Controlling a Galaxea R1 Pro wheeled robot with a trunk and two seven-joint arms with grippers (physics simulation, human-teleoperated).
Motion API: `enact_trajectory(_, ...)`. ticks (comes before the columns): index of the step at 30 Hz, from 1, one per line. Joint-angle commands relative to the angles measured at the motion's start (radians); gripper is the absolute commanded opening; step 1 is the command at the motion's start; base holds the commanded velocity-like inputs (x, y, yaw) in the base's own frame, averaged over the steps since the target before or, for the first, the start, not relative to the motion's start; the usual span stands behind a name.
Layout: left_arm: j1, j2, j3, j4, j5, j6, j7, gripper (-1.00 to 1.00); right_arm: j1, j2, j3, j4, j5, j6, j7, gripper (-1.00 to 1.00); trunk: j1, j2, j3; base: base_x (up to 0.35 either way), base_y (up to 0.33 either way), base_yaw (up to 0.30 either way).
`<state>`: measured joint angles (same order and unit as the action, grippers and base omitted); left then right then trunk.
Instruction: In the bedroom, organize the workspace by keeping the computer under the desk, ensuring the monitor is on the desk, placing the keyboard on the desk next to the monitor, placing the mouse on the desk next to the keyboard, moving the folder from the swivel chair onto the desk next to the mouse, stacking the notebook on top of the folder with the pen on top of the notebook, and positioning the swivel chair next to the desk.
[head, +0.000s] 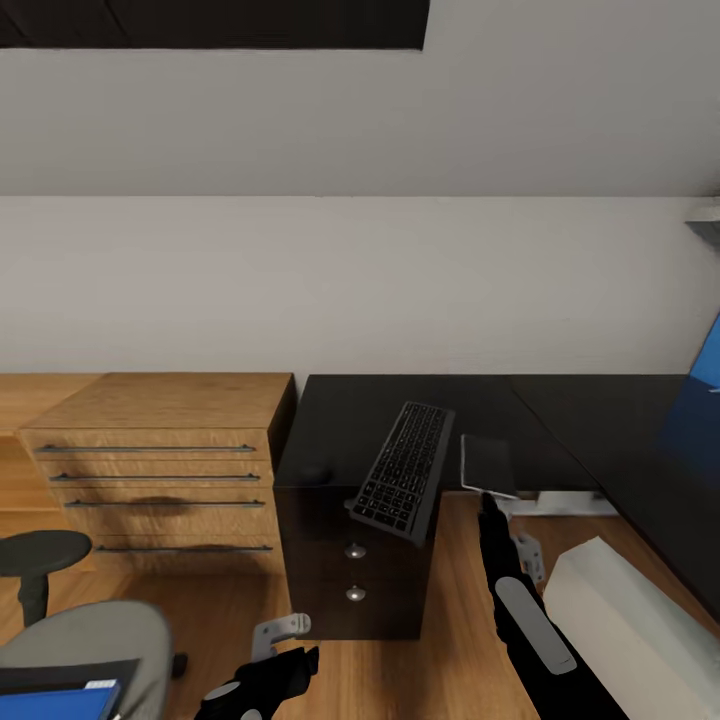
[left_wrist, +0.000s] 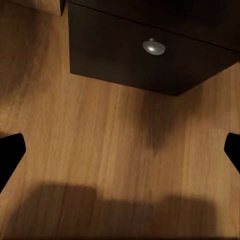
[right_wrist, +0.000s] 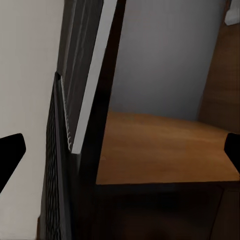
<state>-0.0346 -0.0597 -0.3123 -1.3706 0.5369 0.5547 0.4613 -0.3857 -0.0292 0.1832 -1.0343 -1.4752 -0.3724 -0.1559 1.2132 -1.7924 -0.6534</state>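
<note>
The black keyboard (head: 405, 470) lies slantwise on the black desk (head: 560, 410), its near end sticking out past the front edge. A small black mouse (head: 315, 472) sits to its left. The dark grey notebook (head: 488, 464) rests at the desk's front edge. My right gripper (head: 490, 505) is open, just in front of and slightly below the notebook; in its wrist view (right_wrist: 120, 155) the notebook's pale edge (right_wrist: 90, 95) and the keyboard (right_wrist: 52, 175) are close. My left gripper (head: 270, 675) hangs open low over the floor (left_wrist: 120, 155). The swivel chair (head: 90, 640) holds the blue folder (head: 60, 700).
The grey computer (head: 630, 620) lies on the wooden floor at the lower right. The desk's black drawer unit (head: 350, 570) (left_wrist: 150, 55) stands ahead of my left gripper. A light wooden dresser (head: 150, 460) is at the left. A blue surface (head: 708, 375) shows at the right edge.
</note>
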Motion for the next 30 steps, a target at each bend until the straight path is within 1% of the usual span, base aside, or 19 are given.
enact_trajectory(1, -0.001, 0.0, -0.001, -0.001, 0.01, 0.002, 0.01, 1.0, -0.001, -0.001, 0.005, -0.001, -0.007, -0.008, -0.004, 1.0, 0.0, -0.001, -0.001, -0.148, 0.0, 0.0)
enact_trajectory(11, -0.001, 0.001, -0.002, -0.001, 0.01, 0.002, 0.01, 1.0, -0.001, -0.001, 0.006, 0.0, -0.007, -0.008, -0.004, 1.0, 0.0, -0.001, -0.001, -0.248, -0.04, 0.0)
enact_trajectory(15, -0.001, 0.0, -0.002, -0.002, 0.01, 0.002, 0.009, 1.0, -0.001, -0.001, 0.006, 0.0, -0.007, -0.008, -0.004, 1.0, 0.0, -0.001, -0.001, -0.116, -0.026, 0.0)
enact_trajectory(18, -0.001, 0.0, -0.002, -0.002, 0.008, 0.002, 0.009, 1.0, -0.001, -0.001, 0.007, 0.007, -0.007, -0.008, -0.004, 1.0, -0.012, 0.02, 0.008, -0.02, -0.004, 0.0)
enact_trajectory(26, -0.001, 0.001, -0.001, -0.001, 0.009, 0.002, 0.011, 1.0, -0.001, 0.0, 0.011, 0.08, -0.001, -0.012, -0.002, 1.0, -0.043, 0.076, 0.033, -0.005, -0.001, 0.0)
enact_trajectory(29, -0.001, 0.001, -0.002, 0.002, 0.009, 0.002, 0.012, 1.0, 0.003, 0.0, 0.013, 0.095, 0.019, -0.013, -0.002, 1.0, -0.054, 0.097, 0.043, 0.0, 0.0, 0.0)
enact_trajectory(30, -0.001, 0.001, -0.003, 0.01, 0.008, 0.002, 0.013, 1.0, 0.014, 0.0, 0.014, 0.102, 0.043, -0.014, -0.002, 1.0, -0.058, 0.104, 0.046, 0.0, 0.0, 0.0)
